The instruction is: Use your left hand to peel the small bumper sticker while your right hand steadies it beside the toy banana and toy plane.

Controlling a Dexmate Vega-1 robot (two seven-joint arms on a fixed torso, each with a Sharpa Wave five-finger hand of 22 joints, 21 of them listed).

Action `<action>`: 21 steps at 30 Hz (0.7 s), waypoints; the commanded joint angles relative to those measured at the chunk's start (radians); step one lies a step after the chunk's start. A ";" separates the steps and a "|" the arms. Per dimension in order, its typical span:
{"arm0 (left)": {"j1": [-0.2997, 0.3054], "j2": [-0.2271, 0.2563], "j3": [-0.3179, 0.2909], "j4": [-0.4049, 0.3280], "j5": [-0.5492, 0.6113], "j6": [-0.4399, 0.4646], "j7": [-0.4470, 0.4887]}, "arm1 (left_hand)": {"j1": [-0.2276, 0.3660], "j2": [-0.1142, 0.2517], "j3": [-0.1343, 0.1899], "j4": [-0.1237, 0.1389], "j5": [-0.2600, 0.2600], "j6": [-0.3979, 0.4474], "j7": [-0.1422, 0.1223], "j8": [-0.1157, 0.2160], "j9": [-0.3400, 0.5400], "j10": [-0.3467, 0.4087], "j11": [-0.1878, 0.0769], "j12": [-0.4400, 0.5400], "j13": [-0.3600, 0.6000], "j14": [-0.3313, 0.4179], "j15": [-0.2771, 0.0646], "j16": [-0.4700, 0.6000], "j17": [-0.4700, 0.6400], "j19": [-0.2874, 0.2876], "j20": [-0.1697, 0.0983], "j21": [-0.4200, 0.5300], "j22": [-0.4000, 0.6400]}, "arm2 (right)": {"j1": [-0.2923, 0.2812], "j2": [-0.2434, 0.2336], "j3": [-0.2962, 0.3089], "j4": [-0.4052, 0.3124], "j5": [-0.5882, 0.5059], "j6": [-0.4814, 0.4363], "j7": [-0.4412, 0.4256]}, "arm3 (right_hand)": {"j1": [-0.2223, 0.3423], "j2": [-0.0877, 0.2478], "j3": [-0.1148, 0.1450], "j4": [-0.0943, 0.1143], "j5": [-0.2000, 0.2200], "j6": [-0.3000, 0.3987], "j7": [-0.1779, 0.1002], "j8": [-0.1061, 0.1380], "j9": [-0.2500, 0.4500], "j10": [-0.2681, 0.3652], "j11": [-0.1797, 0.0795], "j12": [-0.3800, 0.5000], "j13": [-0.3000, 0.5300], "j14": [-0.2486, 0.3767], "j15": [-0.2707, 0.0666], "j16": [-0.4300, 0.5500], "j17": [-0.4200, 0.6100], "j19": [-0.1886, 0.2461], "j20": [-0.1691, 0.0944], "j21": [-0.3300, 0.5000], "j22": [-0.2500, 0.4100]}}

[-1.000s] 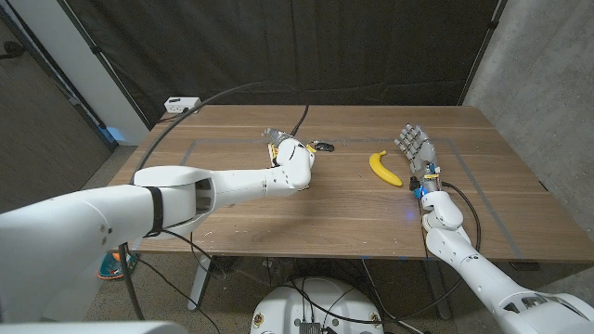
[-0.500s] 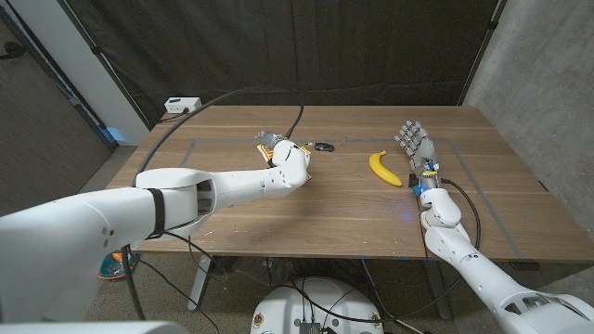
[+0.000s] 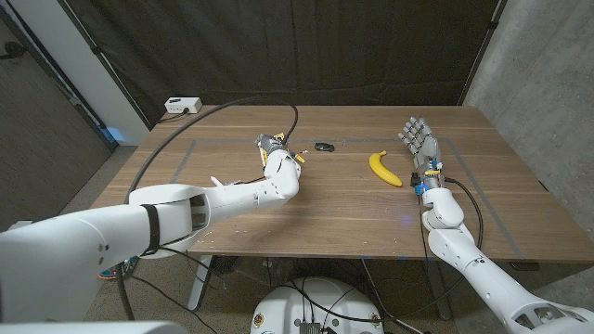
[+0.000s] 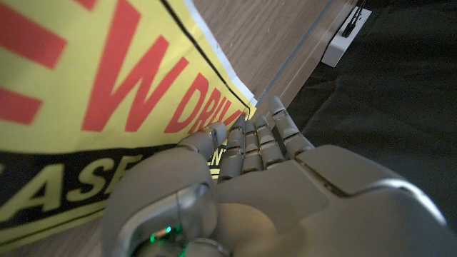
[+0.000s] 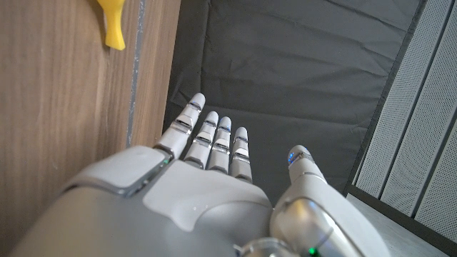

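One yellow paper bumper sticker is pinched by the left hand for peeling, while the empty right hand, fingers apart, is idle off to the right.

Left hand, fingers extended against yellow bumper sticker with red and black lettering; wooden table beneath; white box at table edge.

— What moved?
— The left hand, gripping the yellow sticker, drew away from the small dark object, toward the table's left edge.
— The right hand?
— Shifted slightly upward.
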 commanded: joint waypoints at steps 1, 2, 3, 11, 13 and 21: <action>0.147 0.042 -0.187 -0.100 -0.124 0.045 0.508 | 0.206 -0.148 -0.097 -0.098 0.007 0.685 -0.172 0.143 0.187 0.312 -0.278 0.013 0.001 0.107 -0.125 0.011 0.003 0.031 -0.003 0.025 0.003 | -0.016 -0.012 0.000 -0.061 -0.025 -0.014 -0.033 | -0.011 -0.002 0.002 0.005 0.004 0.011 0.004 0.006 0.002 0.007 0.000 0.005 0.001 0.006 -0.001 0.001 0.001 0.005 0.001 0.006 0.003; 0.160 0.048 -0.212 -0.119 -0.141 0.034 0.543 | 0.213 -0.149 -0.099 -0.097 0.007 0.687 -0.170 0.145 0.192 0.322 -0.277 0.014 0.002 0.111 -0.127 0.011 0.003 0.035 -0.006 0.029 0.003 | -0.017 -0.014 0.000 -0.064 -0.027 -0.015 -0.036 | -0.011 -0.002 0.002 0.005 0.004 0.011 0.004 0.006 0.002 0.007 0.001 0.005 0.001 0.006 0.000 0.001 0.001 0.005 0.000 0.006 0.003; 0.176 0.057 -0.241 -0.144 -0.161 0.014 0.578 | 0.220 -0.147 -0.100 -0.096 0.008 0.688 -0.162 0.147 0.197 0.325 -0.279 0.014 0.003 0.114 -0.127 0.012 0.003 0.037 -0.005 0.032 0.003 | -0.017 -0.015 0.001 -0.068 -0.027 -0.017 -0.036 | -0.011 -0.002 0.002 0.005 0.004 0.011 0.005 0.006 0.002 0.007 0.000 0.005 0.001 0.006 0.000 0.001 0.001 0.005 0.000 0.006 0.003; 0.268 0.102 -0.425 -0.319 -0.315 -0.128 0.736 | 0.196 -0.030 -0.152 -0.038 -0.010 0.513 -0.184 0.171 0.315 0.241 -0.234 -0.041 0.030 0.042 -0.066 0.008 0.034 0.005 0.020 0.063 0.012 | -0.017 -0.019 0.000 -0.082 -0.028 -0.027 -0.037 | -0.012 -0.002 0.003 0.005 0.005 0.012 0.006 0.006 0.002 0.007 -0.002 0.004 0.001 0.004 -0.001 -0.001 0.001 0.006 -0.001 0.006 0.003; 0.287 0.096 -0.455 -0.328 -0.336 -0.155 0.792 | 0.185 -0.009 -0.161 -0.025 -0.018 0.470 -0.183 0.182 0.344 0.227 -0.220 -0.048 0.037 0.033 -0.055 0.013 0.043 -0.005 0.032 0.069 0.014 | -0.017 -0.021 0.000 -0.087 -0.029 -0.032 -0.037 | -0.012 -0.002 0.003 0.004 0.005 0.012 0.005 0.006 0.002 0.007 -0.003 0.004 0.001 0.005 -0.002 -0.002 0.001 0.006 -0.001 0.006 0.003; 0.342 0.092 -0.531 -0.385 -0.396 -0.227 0.908 | 0.167 0.023 -0.141 0.015 -0.007 0.389 -0.180 0.233 0.429 0.226 -0.205 -0.049 0.064 0.026 -0.043 0.021 0.059 -0.008 0.038 0.100 0.023 | -0.017 -0.026 0.002 -0.099 -0.025 -0.037 -0.030 | -0.013 -0.002 0.004 0.004 0.005 0.012 0.005 0.005 0.002 0.008 -0.002 0.003 0.001 0.004 -0.004 -0.003 0.001 0.005 0.000 0.004 0.003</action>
